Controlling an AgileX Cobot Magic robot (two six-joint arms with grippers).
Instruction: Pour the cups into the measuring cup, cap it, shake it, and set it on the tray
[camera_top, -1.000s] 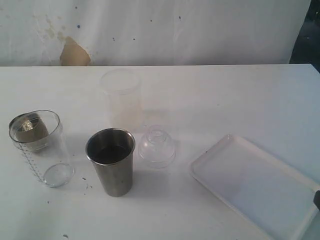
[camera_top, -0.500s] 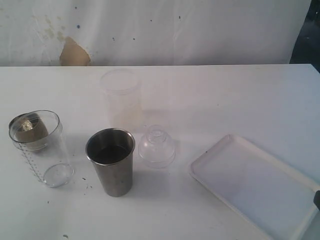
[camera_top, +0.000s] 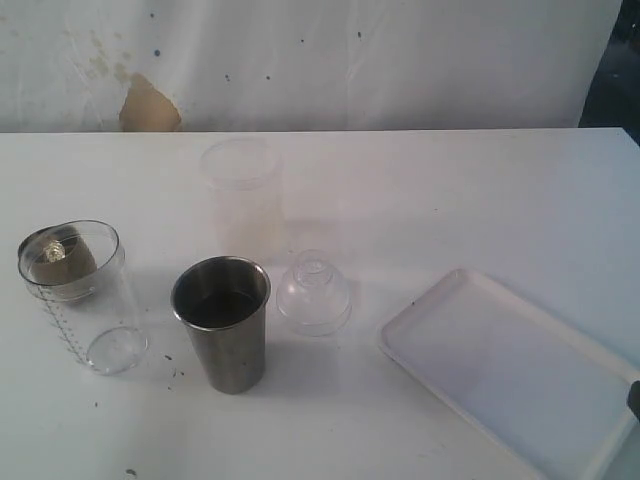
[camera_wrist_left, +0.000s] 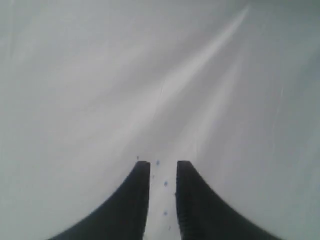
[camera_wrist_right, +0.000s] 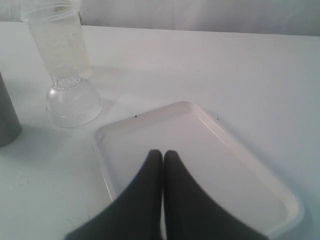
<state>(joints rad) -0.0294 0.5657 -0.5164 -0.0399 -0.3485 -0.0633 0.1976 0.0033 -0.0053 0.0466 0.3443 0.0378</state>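
The clear measuring cup (camera_top: 85, 305) with scale marks stands at the left. The brown wooden cup (camera_top: 66, 262) shows through its upper wall; whether it is inside or behind, I cannot tell. The steel tumbler (camera_top: 222, 325) stands upright at centre, its edge also in the right wrist view (camera_wrist_right: 7, 120). The white tray (camera_top: 510, 370) lies at the right. My right gripper (camera_wrist_right: 163, 152) hovers shut over the tray's (camera_wrist_right: 102, 150) near end, holding nothing. My left gripper (camera_wrist_left: 163, 164) is narrowly open, raised high and facing the wall, away from all objects. Neither gripper is identifiable in the exterior view.
A frosted milky cup (camera_top: 243, 195) stands behind the tumbler, also seen from the right wrist (camera_wrist_right: 59, 37). A clear dome lid (camera_top: 314, 293) sits between tumbler and tray, and shows again as the lid (camera_wrist_right: 73, 102) beside the tray's corner. A wall backs the table.
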